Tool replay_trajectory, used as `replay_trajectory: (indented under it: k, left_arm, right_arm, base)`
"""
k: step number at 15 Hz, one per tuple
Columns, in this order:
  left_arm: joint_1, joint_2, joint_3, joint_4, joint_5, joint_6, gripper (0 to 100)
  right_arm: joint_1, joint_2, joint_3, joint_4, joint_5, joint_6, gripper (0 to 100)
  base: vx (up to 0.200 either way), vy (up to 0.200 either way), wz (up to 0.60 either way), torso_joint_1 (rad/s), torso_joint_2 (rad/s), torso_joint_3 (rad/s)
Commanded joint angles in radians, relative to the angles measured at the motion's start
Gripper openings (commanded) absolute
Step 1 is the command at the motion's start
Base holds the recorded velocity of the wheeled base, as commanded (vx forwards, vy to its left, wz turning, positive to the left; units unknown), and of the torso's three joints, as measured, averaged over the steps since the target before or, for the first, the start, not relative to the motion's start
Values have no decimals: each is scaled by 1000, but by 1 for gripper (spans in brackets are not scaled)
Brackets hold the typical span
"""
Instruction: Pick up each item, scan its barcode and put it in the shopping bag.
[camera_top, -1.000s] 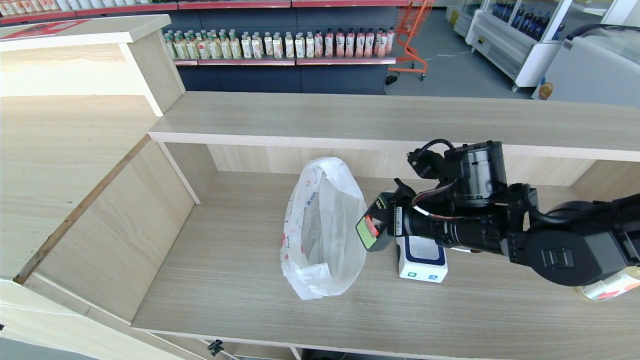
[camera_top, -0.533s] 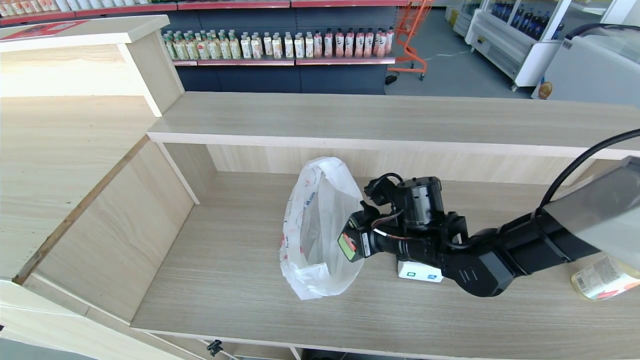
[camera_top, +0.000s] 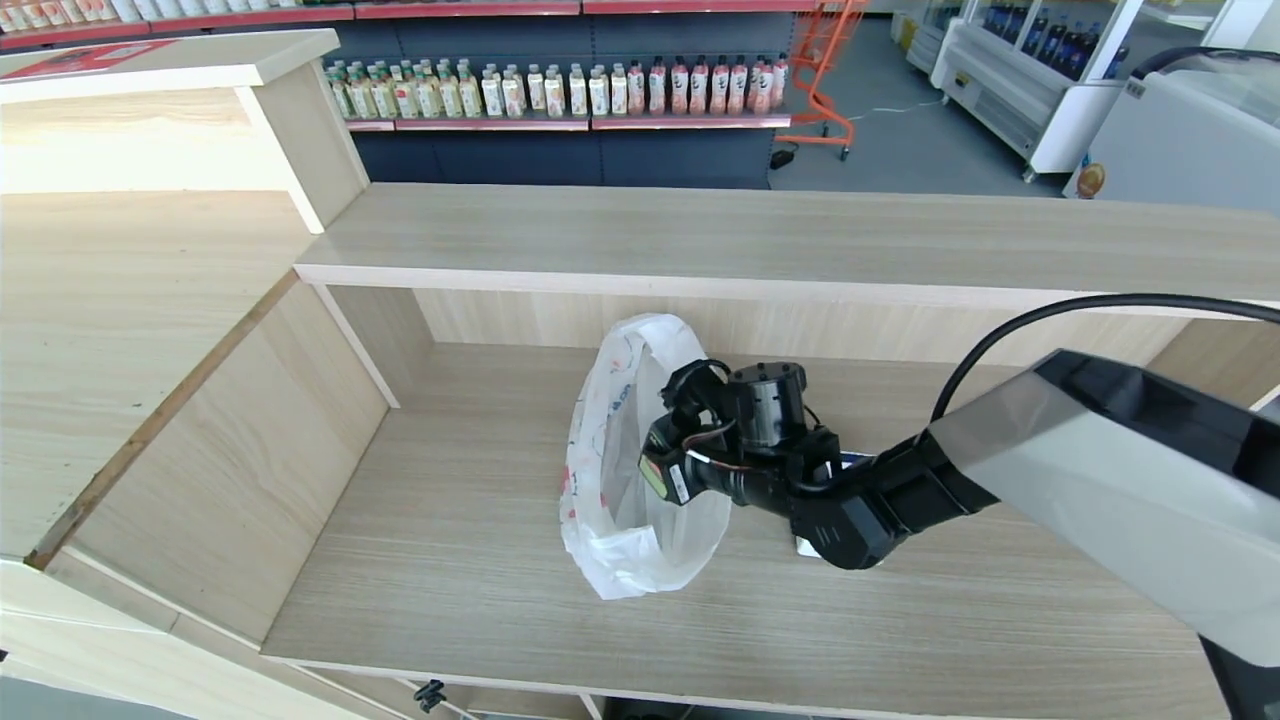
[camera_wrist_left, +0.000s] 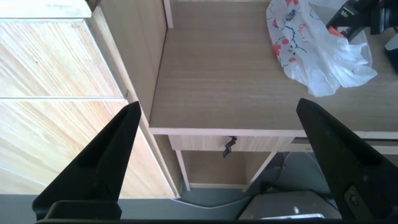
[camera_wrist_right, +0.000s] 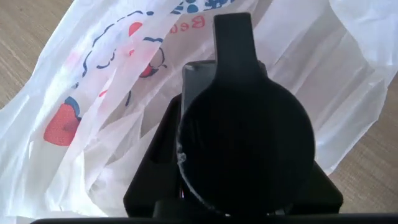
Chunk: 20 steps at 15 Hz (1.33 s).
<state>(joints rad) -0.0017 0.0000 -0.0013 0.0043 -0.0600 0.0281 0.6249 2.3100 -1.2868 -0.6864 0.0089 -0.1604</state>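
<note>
Pump bottle, dark with a green-red label, lies on its side between the right gripper (camera_top: 668, 468) fingers, which pinch it tight. It is held at the open mouth of the white shopping bag (camera_top: 605, 545) on the wooden counter (camera_top: 480, 610); can't tell if it's past the rim. Left gripper (camera_wrist_left: 219, 106) hangs off the counter's front edge, fingers spread wide, touching nothing.

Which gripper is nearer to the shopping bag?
Right. The right gripper, shut on an item, is at the shopping bag's mouth; the left gripper hangs open off the counter's front edge, well apart from it.
</note>
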Motion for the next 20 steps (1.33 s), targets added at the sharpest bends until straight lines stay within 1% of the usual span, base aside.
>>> replay_trajectory:
  k: [1,5,9,14,15,18,19,20]
  left_arm:
    - [0,2,0,0,0,1,100]
    - [0,2,0,0,0,1,100]
    - [0,2,1,0,2,0,100]
    - [0,2,0,0,0,1,100]
    - [0,2,0,0,0,1,100]
    - [0,2,0,0,0,0,100]
    - [0,2,0,0,0,0,100]
    - [0,2,0,0,2,1,100]
  right_arm:
    - [4,63,-51,-2,0,-30,0]
    - [33,100,-118,-5,2,-31,0]
    - [67,118,-115,-4,3,-31,0]
    - [68,132,-118,-4,2,-53,0]
    - [68,135,-117,-4,2,-65,100]
    - [62,118,-126,-5,3,-33,100]
    - [59,86,-126,-2,5,18,100]
    - [50,43,-114,1,5,99,100]
  base:
    - [0,0,0,0,0,0]
    - [0,0,0,0,0,0]
    - [0,0,0,0,0,0]
    - [0,0,0,0,0,0]
    - [0,0,0,0,0,0]
    - [0,0,0,0,0,0]
    - [0,0,0,0,0,0]
    - [0,0,0,0,0,0]
